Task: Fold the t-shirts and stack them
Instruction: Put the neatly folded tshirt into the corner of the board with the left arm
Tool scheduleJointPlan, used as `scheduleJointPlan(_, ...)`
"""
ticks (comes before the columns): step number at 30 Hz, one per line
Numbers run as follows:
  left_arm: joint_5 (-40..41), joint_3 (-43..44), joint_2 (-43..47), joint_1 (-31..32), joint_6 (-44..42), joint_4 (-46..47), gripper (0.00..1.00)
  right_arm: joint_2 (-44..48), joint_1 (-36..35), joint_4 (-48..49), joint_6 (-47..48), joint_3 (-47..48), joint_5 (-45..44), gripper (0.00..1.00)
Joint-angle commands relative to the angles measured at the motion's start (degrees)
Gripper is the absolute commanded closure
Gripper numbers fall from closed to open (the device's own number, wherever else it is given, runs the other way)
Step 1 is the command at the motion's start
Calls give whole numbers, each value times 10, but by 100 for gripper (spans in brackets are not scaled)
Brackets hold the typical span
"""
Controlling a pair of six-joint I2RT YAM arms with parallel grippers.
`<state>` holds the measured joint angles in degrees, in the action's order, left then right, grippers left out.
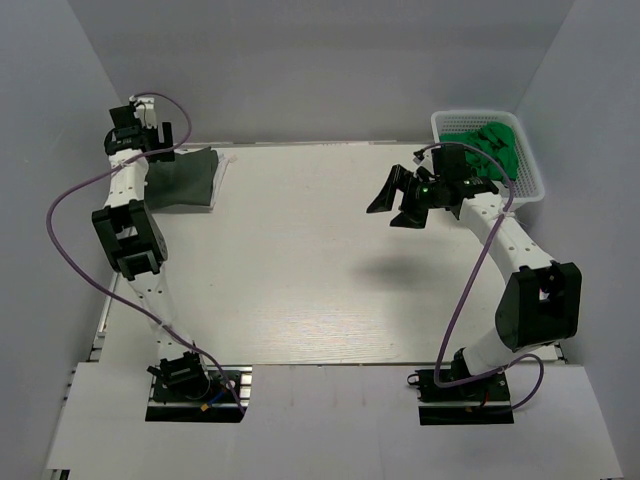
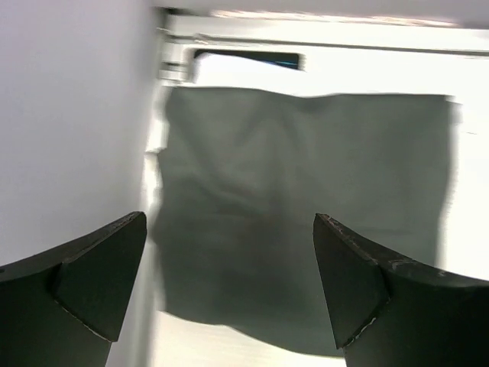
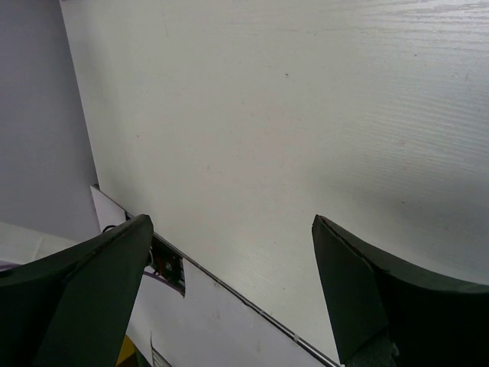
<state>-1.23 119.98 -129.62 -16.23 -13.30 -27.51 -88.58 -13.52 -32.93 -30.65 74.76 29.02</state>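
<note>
- T-shirt, dark olive-grey [image 1: 183,180]: folded into a rough rectangle and laid flat at the far left corner of the bench [image 1: 320,280], close against the left wall. Soft creases are seen across its top face in the left wrist view [image 2: 306,199].
- A pale strip is seen along the right side of that t-shirt; whether it is white cloth cannot be told.
- Left pincer [image 1: 150,133]: held above the folded t-shirt, its jaws spread wide with nothing between them; the cloth is seen below the gap in the wrist view [image 2: 229,229].
- Right pincer [image 1: 398,207]: raised over the bare bench, right of the middle and in the far half, jaws wide apart and nothing gripped. Only the bench surface is shown beneath it [image 3: 229,229].
- Basket, white mesh [image 1: 530,185]: placed at the far right corner of the bench, with green cloth [image 1: 490,143] heaped inside.
</note>
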Motion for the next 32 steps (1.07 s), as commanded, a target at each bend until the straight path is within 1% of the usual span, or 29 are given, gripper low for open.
scheduleJointPlan(1,-68,-1,68,10,58,-27,0,20,0,12,17,-7,9,9)
scheduleJointPlan(4,-133,5,98,21,109,-75,0,43,-1,18,39,-25,-13,9)
scheduleJointPlan(5,-174,5,123,28,134,-106,0,72,-3,34,43,-59,-39,9)
scheduleJointPlan(6,-186,-10,142,46,155,-106,0,83,-4,42,46,-75,-48,9)
scheduleJointPlan(7,-199,-67,165,57,177,-100,0,109,-2,49,46,-89,-58,9)
scheduleJointPlan(8,-211,-110,193,70,223,-85,0,131,-1,61,49,-136,-95,9)
scheduleJointPlan(9,-217,-202,258,100,246,-37,0,153,2,63,54,-149,-105,9)
scheduleJointPlan(10,-224,-248,290,118,262,-16,0,161,1,63,53,-162,-119,9)
scheduleJointPlan(11,-224,-291,323,137,299,4,0,183,2,64,54,-201,-127,9)
scheduleJointPlan(12,-231,-328,352,158,314,33,0,210,2,66,58,-214,-128,9)
scheduleJointPlan(13,-231,-400,407,200,328,46,0,222,1,71,56,-227,-128,9)
scheduleJointPlan(14,-242,-435,433,219,352,56,0,237,9,75,53,-273,-123,9)
scheduleJointPlan(15,-266,-512,460,236,359,90,0,281,3,94,49,-306,-118,9)
scheduleJointPlan(16,-287,-555,517,259,375,109,0,298,2,100,47,-321,-118,9)
scheduleJointPlan(17,-300,-590,545,269,388,114,0,327,2,103,45,-361,-120,9)
scheduleJointPlan(18,-300,-646,573,276,395,114,0,342,2,111,41,-376,-120,9)
scheduleJointPlan(19,-274,-668,601,284,402,83,0,369,2,113,34,-386,-120,9)
scheduleJointPlan(20,-245,-688,629,296,402,71,0,398,2,116,31,-420,-121,9)
scheduleJointPlan(21,-234,-722,684,296,407,62,0,410,2,124,28,-432,-122,9)
scheduleJointPlan(22,-222,-737,711,302,407,53,0,449,3,131,11,-441,-122,9)
scheduleJointPlan(24,-211,-774,777,307,413,47,0,470,2,152,5,-476,-114,9)
scheduleJointPlan(25,-206,-784,791,307,413,47,0,492,2,160,-4,-486,-113,9)
scheduleJointPlan(27,-195,-795,804,307,420,40,0,501,2,165,-11,-489,-114,9)
scheduleJointPlan(30,-201,-803,810,313,426,35,0,513,2,159,-2,-485,-124,9)
scheduleJointPlan(32,-195,-803,829,313,426,35,0,517,1,152,11,-473,-131,9)
